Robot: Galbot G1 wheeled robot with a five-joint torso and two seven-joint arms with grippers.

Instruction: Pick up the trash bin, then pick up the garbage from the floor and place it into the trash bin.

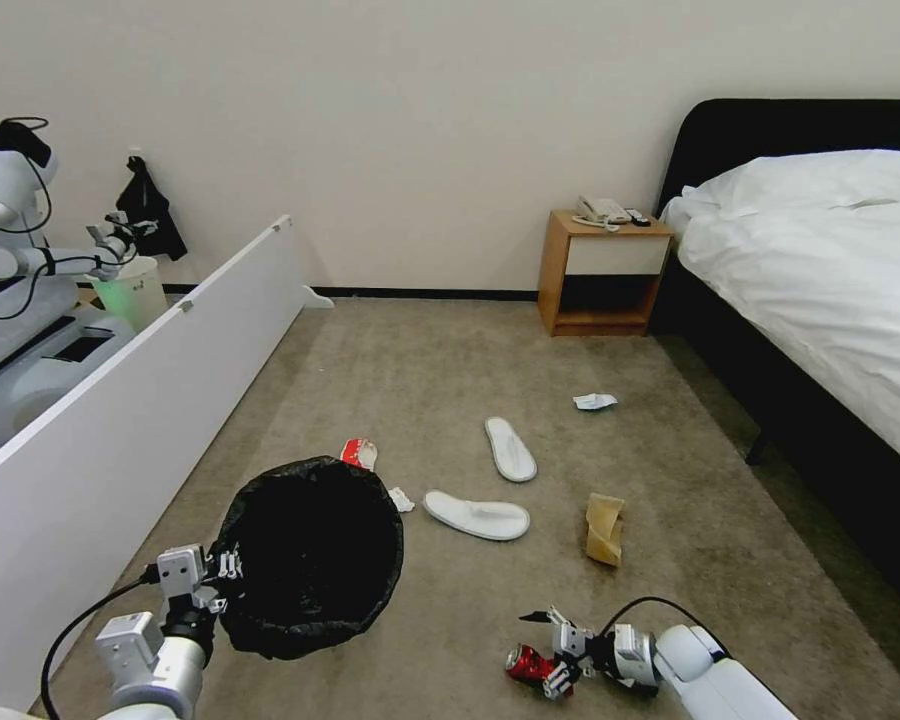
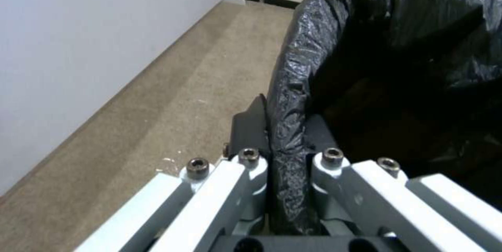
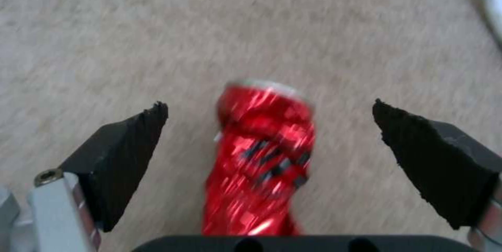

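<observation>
- The left gripper (image 2: 280,157) was clamped on the rim of the round trash bin lined with crinkled black plastic (image 1: 310,555), holding it by the robot's left side; that first step looked done.
- The right gripper (image 3: 269,138) hung low over the grey-brown carpet floor (image 1: 450,370), fingers spread wide either side of a crushed shiny red can (image 3: 261,157), not gripping it.
- Left to collect: two flat white slippers (image 1: 477,515), folded tan paper (image 1: 604,528), two white crumpled tissues (image 1: 594,401), and a red-white packet (image 1: 359,452) just behind the bin.

One lined trash bin (image 1: 310,560); two white slippers (image 1: 510,449) (image 1: 477,516); one crushed red can (image 1: 528,664); one tan folded paper (image 1: 604,529); two white tissues (image 1: 595,402) (image 1: 401,499); one red-white packet (image 1: 359,453).
</observation>
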